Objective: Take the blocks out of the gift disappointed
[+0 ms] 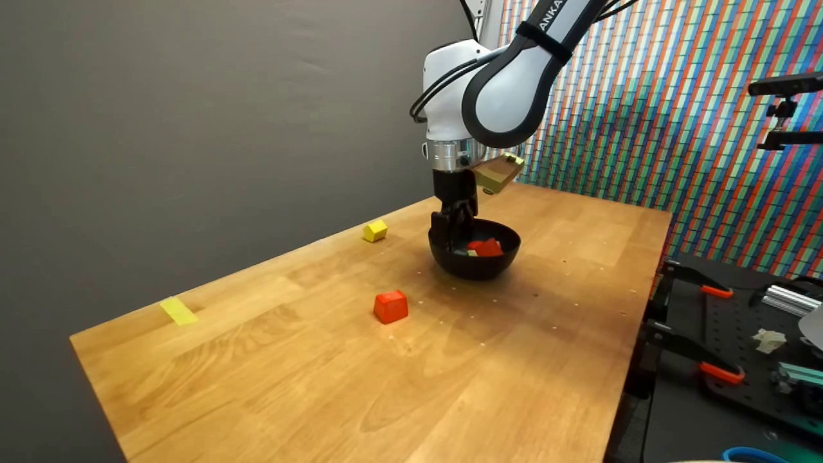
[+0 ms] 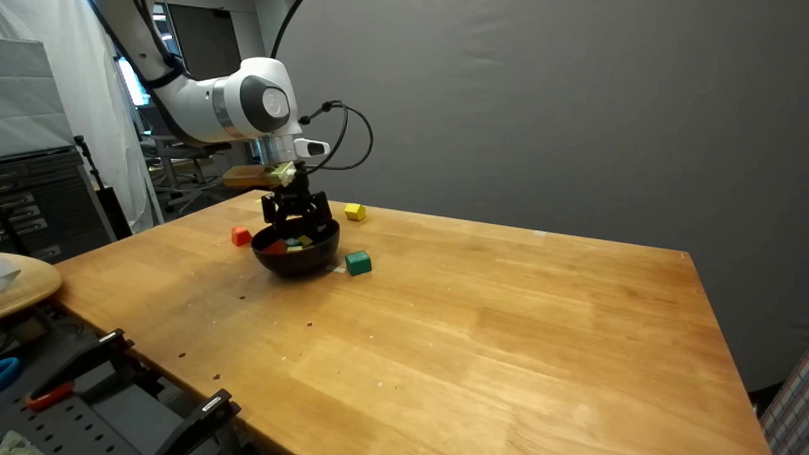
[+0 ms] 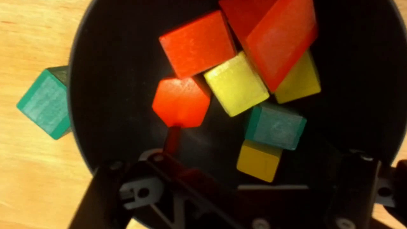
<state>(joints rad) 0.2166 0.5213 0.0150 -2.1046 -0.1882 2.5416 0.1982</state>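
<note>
A round black bowl [image 1: 476,267], the gift disappointed, stands upright on the table with several blocks inside. In the wrist view these include a red block [image 3: 197,44], a hexagonal red-orange one [image 3: 181,101], a bright yellow one [image 3: 237,84], a green one [image 3: 275,127] and a darker yellow one [image 3: 259,160]. Outside it, a red block [image 1: 391,307], a yellow block [image 1: 375,231] and a green block [image 2: 358,263] lie on the wood. My gripper [image 2: 296,218] points down into the bowl's mouth, fingers spread wide, holding nothing. Its dark fingertips are hard to make out in the wrist view.
A flat yellow tape strip [image 1: 179,310] is stuck near the table's wall-side edge. The grey wall [image 1: 193,128] rises along that edge. Beyond the opposite edge sits a black tool bench [image 1: 681,411] with orange-handled clamps reaching the tabletop.
</note>
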